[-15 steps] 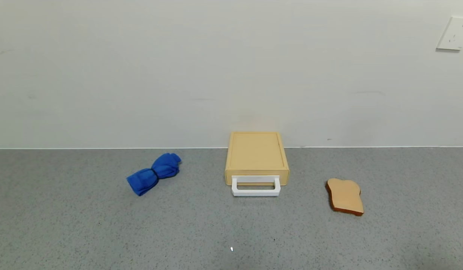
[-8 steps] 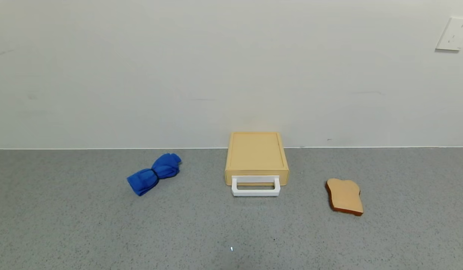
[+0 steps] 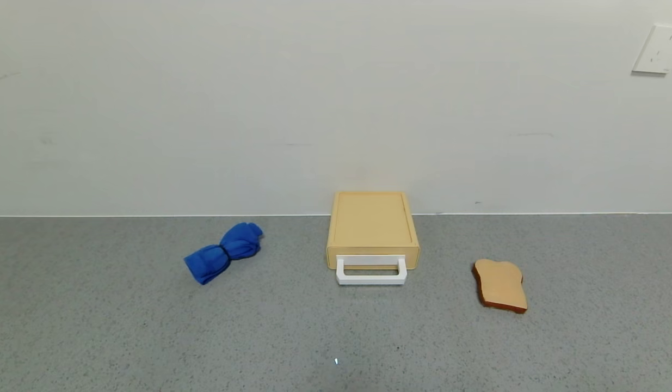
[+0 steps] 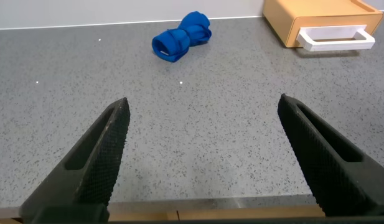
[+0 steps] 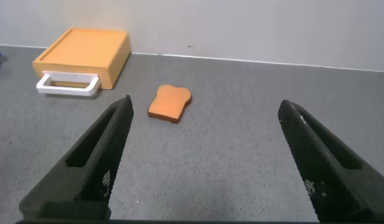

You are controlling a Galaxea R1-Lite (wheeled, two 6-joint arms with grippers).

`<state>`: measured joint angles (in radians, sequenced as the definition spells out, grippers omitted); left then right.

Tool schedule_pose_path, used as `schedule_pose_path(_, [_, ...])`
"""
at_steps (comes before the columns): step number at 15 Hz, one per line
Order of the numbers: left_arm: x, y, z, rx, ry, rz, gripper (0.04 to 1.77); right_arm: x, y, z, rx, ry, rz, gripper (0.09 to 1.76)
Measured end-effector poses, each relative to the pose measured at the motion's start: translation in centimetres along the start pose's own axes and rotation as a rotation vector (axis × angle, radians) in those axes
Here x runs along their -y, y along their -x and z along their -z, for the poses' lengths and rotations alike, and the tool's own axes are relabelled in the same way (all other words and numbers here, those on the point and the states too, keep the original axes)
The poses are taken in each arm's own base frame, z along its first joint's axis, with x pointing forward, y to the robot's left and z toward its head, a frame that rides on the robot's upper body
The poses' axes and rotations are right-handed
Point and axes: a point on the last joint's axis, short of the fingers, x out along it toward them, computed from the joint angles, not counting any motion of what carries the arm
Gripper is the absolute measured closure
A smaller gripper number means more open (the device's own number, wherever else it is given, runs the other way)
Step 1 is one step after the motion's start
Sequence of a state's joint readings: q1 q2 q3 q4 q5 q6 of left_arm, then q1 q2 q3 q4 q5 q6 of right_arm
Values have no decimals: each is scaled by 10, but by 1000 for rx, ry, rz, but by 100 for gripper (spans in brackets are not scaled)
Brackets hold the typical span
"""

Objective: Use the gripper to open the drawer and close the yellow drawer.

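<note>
Yellow drawer (image 3: pixel 373 230) shut, well ahead of both tools — left tool (image 4: pixel 201 155), right tool (image 5: pixel 204 155) spread open.

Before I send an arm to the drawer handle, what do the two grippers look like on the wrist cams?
The left gripper and the right gripper look alike: two black, wedge-shaped fingers tapering to tips, with finely ribbed inner faces. The right fingers carry small pale markings. No cables or arm shell show.
</note>
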<state>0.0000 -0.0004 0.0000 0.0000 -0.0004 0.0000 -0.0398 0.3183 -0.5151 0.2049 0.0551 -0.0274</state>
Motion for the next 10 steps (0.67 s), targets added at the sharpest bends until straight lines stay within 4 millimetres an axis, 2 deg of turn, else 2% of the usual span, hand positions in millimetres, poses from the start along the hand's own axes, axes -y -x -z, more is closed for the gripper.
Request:
schedule_pose_path(3, [0, 0, 0, 0, 0, 0, 9, 0, 2, 15, -14, 0, -25, 14])
schedule_pose_path(9, [0, 0, 0, 0, 0, 0, 9, -1, 10, 84, -22, 22, -18, 14])
schedule_pose_path(10, [0, 0, 0, 0, 0, 0, 9, -1, 9, 90, 0, 22, -10, 14])
